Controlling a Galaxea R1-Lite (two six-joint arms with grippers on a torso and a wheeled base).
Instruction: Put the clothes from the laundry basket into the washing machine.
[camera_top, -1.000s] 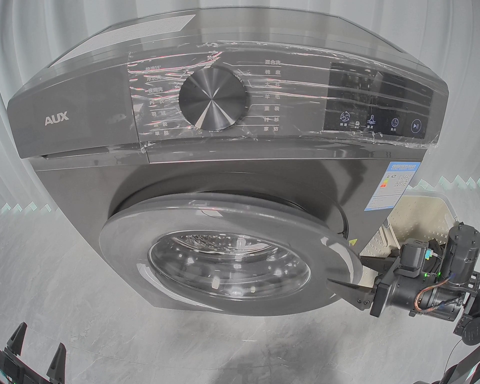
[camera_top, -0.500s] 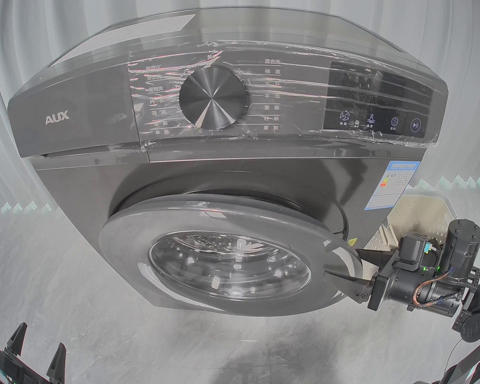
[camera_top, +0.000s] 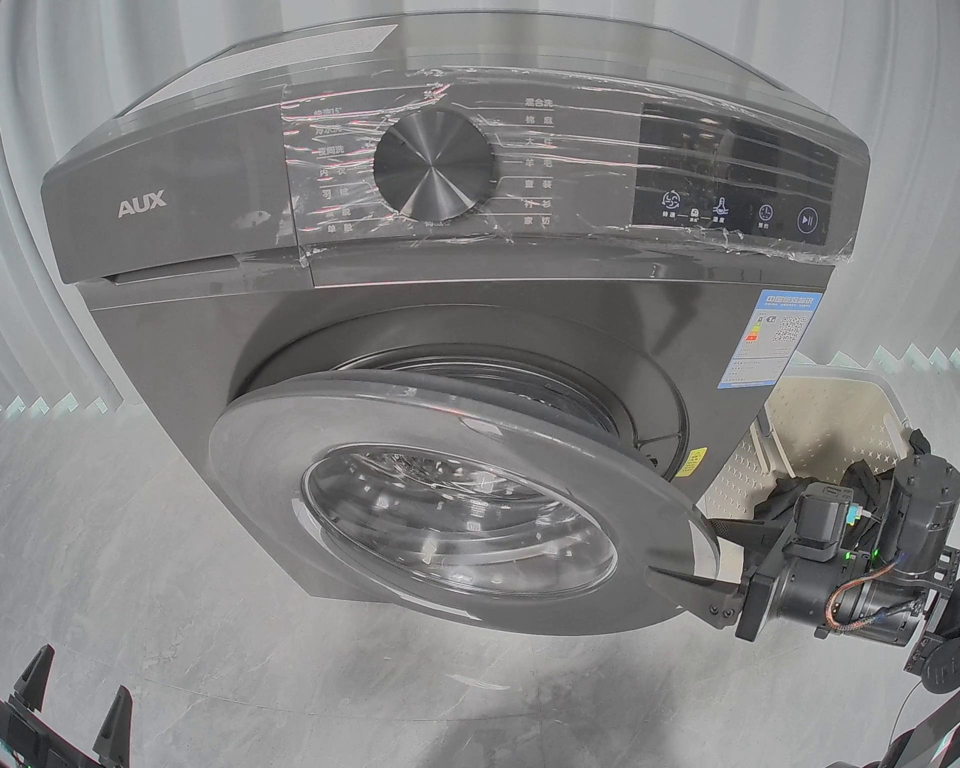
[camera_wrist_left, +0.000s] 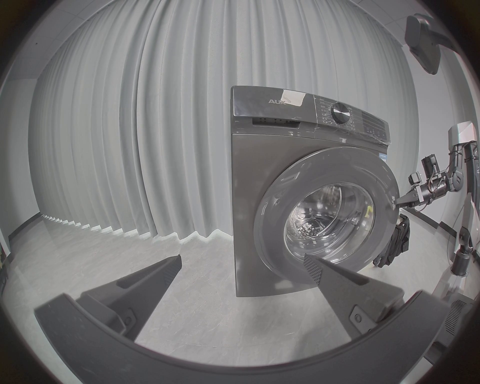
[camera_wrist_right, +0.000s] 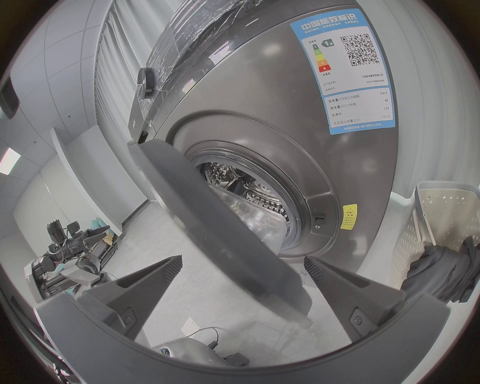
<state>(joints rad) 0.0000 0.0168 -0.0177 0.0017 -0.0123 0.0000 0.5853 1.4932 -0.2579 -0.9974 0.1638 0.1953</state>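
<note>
- Step in hand, as I read it: swing open the round, glass-windowed grey door (camera_top: 460, 505) of the grey metal front-loading washing machine (camera_top: 450, 290). The door is ajar. Its hinge is on the machine's left side as the robot faces it, and its free edge stands out in front of the machine's right side.
- The right gripper (camera_top: 716, 560) is at that free edge, one finger on either side of the door rim. Claw is released, fingers spread, not clamped on anything. I can't tell whether a finger actually touches the rim.
- The left gripper (camera_top: 70, 700) is low, well out in front of the machine's left side. It is also released and empty.
- The dark clothes (camera_wrist_right: 445, 275) sit in the cream perforated plastic laundry basket (camera_wrist_right: 450, 210), just beside the machine's right side. I see none in the steel drum (camera_wrist_right: 245, 190).
- Hook the rim with the finger on the machine side and pull from there. Clamping shouldn't be needed.
- Follow an arc about the hinge. A straight pull would likely let the glossy rim slide out from between the fingers.
- Go slow, because the rim looks smooth.
- Watch the wrist: the basket is close behind it, next to the machine.
- Open the door wide, since it covers most of the drum mouth from the front and the clothes need a free path in.
</note>
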